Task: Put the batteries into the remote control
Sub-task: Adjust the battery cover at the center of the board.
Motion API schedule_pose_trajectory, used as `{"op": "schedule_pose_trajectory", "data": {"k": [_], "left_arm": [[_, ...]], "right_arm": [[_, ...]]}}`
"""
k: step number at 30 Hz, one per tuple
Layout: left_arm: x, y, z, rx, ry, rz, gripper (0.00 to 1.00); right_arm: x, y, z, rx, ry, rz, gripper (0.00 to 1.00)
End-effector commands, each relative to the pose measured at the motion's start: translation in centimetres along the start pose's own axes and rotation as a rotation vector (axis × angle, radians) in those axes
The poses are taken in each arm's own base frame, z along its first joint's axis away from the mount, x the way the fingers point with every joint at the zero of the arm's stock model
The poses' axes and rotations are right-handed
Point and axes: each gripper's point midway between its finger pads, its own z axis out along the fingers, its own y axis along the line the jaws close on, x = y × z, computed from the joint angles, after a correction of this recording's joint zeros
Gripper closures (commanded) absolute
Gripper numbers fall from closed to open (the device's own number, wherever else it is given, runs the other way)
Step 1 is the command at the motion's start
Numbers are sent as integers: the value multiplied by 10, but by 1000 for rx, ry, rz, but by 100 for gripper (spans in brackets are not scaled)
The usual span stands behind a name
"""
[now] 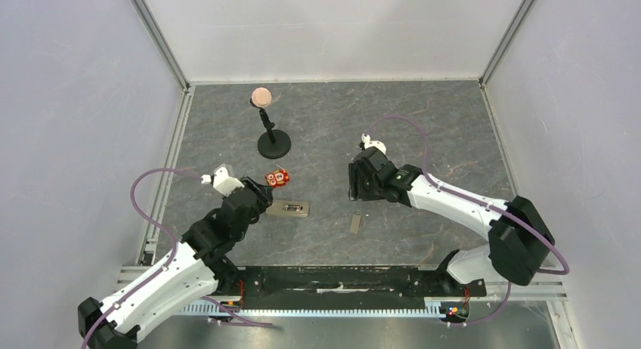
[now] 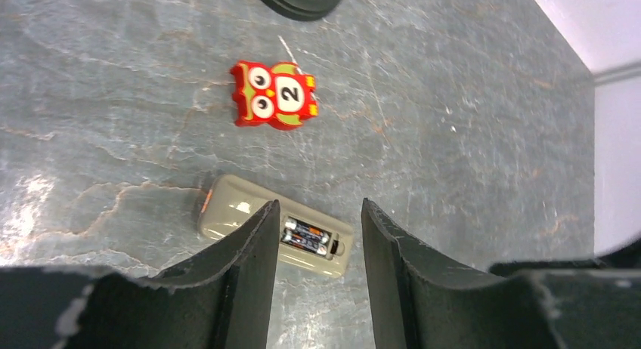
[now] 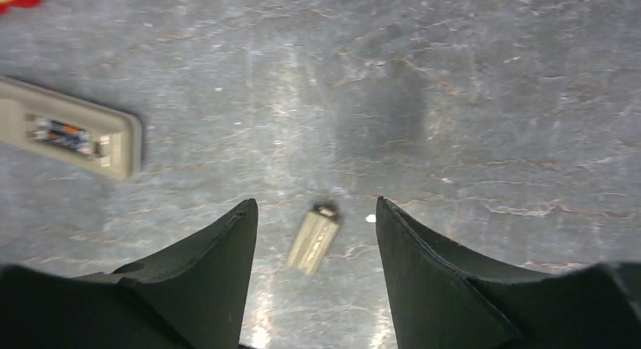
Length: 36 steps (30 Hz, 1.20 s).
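The remote control [image 1: 291,208] lies tan back up on the grey table, its compartment open. Both batteries [image 2: 306,236] sit side by side inside the compartment; they also show in the right wrist view [image 3: 64,134]. My left gripper [image 2: 321,205] is open and empty, hovering well above the remote [image 2: 234,209], its left finger covering part of it. In the top view the left gripper [image 1: 261,192] is at the remote's left end. My right gripper [image 1: 355,184] is open and empty above the small beige cover piece [image 3: 312,239], which lies between its fingers [image 3: 314,202].
A red owl gadget [image 1: 277,178] lies just behind the remote, also in the left wrist view [image 2: 274,94]. A black stand [image 1: 273,143] with a round pink disc [image 1: 261,97] stands further back. The cover piece [image 1: 354,223] lies right of the remote. White walls enclose the table.
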Motion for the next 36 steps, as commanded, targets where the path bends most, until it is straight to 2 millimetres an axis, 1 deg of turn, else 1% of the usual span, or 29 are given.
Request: {"op": "schedule_pose_trajectory", "data": {"k": [1,3,4,5,7,10,12,14,18,21,25,30,33,36], "left_arm": [[-13,-41,-11,175,4,103,50],[-7,-52,-14,240,35,144,51],[-4,-61,-15,290,48,172,52],[4,-70,-19,354,86,198,52],[20,-83,-24,442,157,235,52],[42,-90,-28,512,256,293,53],[51,-90,-27,517,294,314,54],[55,-91,-26,524,307,320,54],[59,-93,-24,540,313,319,54],[60,-93,-22,543,312,320,54],[63,-94,-19,546,315,320,54],[65,-96,-16,546,317,324,54],[67,-95,-14,543,320,324,54],[69,-93,-12,535,326,325,54]], "right_arm": [[3,-26,13,153,15,-102,37],[8,-28,20,178,33,-137,35],[13,-27,24,175,52,-153,34],[17,-24,26,164,65,-176,33],[26,-20,32,149,93,-221,31],[38,-13,38,122,134,-276,29],[44,-12,41,126,152,-286,29],[48,-14,43,139,162,-287,29],[56,-32,42,235,174,-286,30],[63,-51,37,309,181,-269,32],[78,-63,28,332,196,-211,35],[87,-73,15,352,193,-135,41],[92,-74,9,342,199,-103,46],[98,-73,5,316,215,-88,48]]}}
